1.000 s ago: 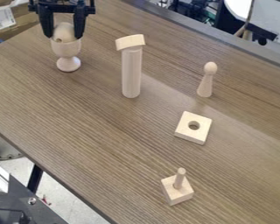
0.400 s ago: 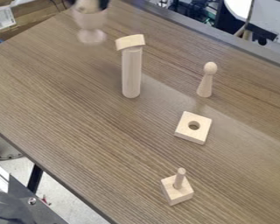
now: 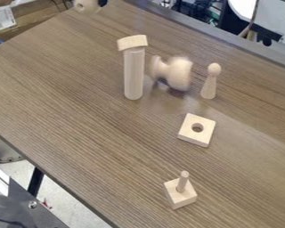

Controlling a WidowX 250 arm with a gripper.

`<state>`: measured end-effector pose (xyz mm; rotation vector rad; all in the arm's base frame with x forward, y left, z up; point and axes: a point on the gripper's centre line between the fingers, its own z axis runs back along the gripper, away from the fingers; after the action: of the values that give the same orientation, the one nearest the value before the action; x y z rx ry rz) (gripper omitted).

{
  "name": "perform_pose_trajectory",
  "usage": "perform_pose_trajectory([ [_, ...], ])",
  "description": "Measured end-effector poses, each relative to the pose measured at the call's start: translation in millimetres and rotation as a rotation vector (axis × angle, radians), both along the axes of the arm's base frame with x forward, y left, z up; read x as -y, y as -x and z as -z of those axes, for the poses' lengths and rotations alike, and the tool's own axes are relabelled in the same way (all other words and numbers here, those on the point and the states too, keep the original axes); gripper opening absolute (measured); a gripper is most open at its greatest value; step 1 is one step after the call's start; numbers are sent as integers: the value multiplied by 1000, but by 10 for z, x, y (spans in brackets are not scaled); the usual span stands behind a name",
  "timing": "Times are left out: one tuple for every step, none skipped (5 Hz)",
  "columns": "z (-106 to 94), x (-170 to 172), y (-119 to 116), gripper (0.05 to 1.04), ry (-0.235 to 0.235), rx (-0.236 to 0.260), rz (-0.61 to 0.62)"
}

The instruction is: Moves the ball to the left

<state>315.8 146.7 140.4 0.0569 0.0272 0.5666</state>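
At the top edge, left of centre, a small dark part of the gripper (image 3: pixel 102 2) shows against the right side of the wooden ball (image 3: pixel 86 5). The ball is off the table, held in the gripper, with a small hole facing the camera. The rest of the gripper is cut off by the edge. A wooden egg-cup-shaped goblet (image 3: pixel 177 74), blurred, lies tipped sideways between the tall cylinder and the peg figure, apart from the ball.
A tall cylinder (image 3: pixel 133 73) with a curved block (image 3: pixel 132 42) on top stands left of the goblet. The peg figure (image 3: pixel 209 82) is right of it. A holed square block (image 3: pixel 197 129) and a pegged block (image 3: pixel 181 194) sit nearer the front.
Gripper and ball have moved right and up to the top edge. The goblet, first upright under the ball and carried along with it, has come away and landed tipped over farther right.
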Motion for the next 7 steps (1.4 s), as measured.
perform_pose_trajectory([
  [107,-96,52,737,24,-17,-55],
  [169,-81,96,737,32,-35,-62],
  [372,-96,142,737,32,-89,-78],
  [575,-146,175,737,15,-129,-85],
  [812,-190,204,737,14,-187,-97],
  [985,-232,202,737,22,-231,-101],
  [1006,-274,175,779,42,-228,-113],
])
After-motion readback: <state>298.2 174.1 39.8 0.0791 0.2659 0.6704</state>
